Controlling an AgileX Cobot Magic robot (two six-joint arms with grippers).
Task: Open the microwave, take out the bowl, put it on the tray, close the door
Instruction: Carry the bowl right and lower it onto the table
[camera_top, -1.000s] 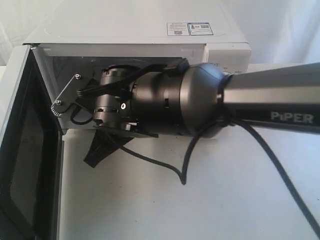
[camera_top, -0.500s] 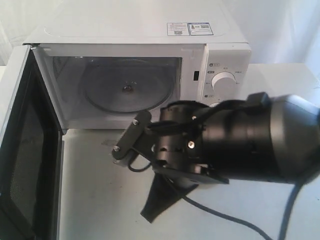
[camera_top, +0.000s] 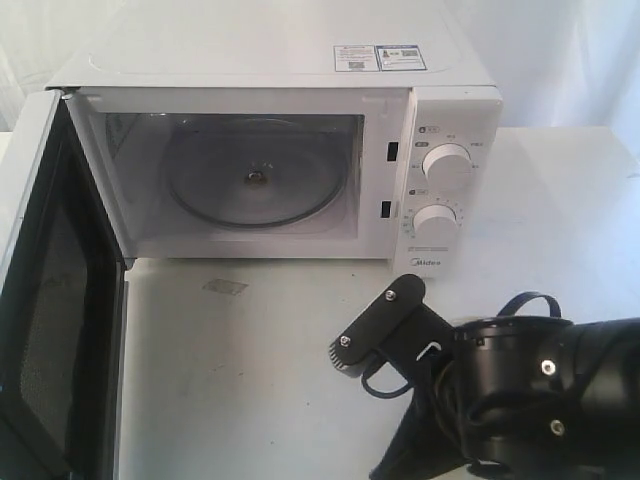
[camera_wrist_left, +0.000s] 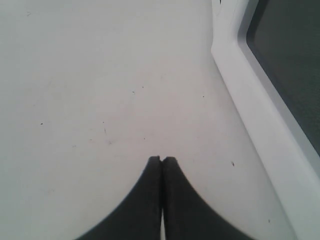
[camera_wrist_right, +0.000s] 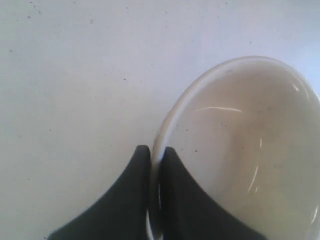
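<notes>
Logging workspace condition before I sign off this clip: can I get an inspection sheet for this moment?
Surface: white table, small grey patch in front of the microwave.
Job's things: microwave cavity empty, glass turntable bare; door swung wide open; bowl out, its rim in the right gripper; tray not in view.
Clutter: nothing seen.
Grippers: left gripper shut, empty, beside the door; right gripper shut on the bowl.
Cables: black cable looped at the right wrist.
Surroundings: white backdrop behind the microwave.
</notes>
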